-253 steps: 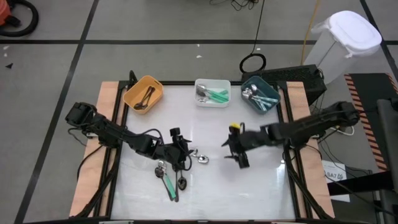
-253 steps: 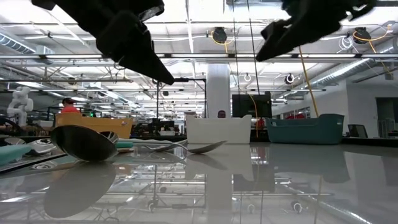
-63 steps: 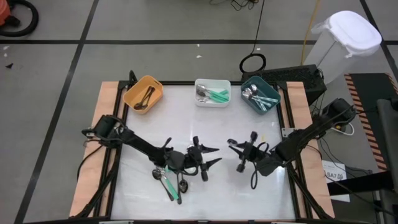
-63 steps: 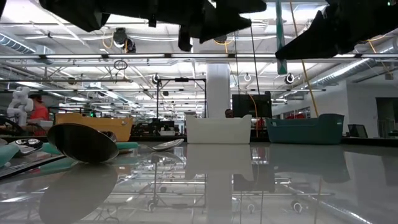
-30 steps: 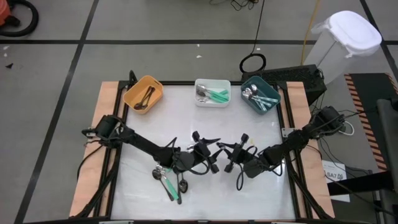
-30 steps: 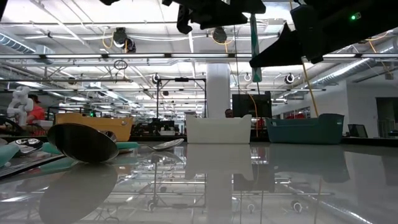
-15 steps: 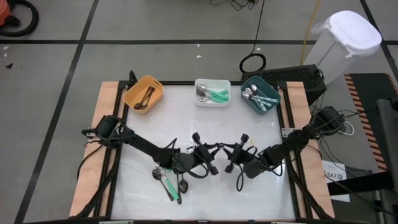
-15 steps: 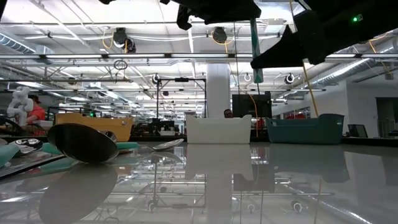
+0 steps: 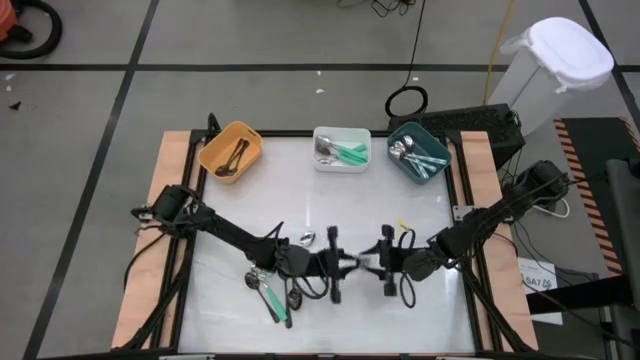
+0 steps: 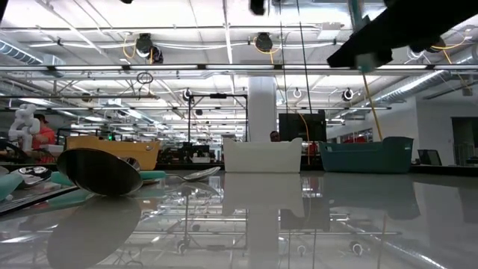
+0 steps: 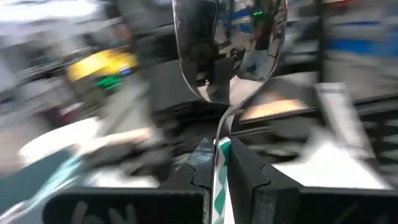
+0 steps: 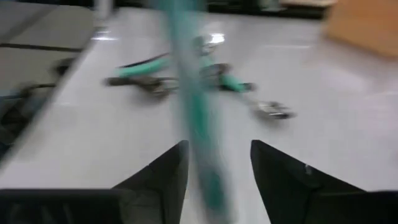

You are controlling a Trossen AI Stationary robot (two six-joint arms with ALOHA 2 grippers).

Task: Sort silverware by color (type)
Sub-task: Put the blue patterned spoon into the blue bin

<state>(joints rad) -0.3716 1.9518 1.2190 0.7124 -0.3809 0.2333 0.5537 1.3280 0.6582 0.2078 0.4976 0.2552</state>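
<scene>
Left gripper [image 11: 219, 171] jaws clamp a mint-handled spoon [image 11: 227, 50] near its neck, bowl upward. Facing it, right gripper [image 12: 214, 163] jaws stand apart around the handle. Judged: mid-air handover; next, right withdraws clear, left carries to a bin.

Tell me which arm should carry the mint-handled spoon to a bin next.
Left. The left gripper is shut on the mint-handled spoon, its bowl standing above the fingers. The right gripper is open, its fingers apart on either side of the handle, so it has no hold.
</scene>
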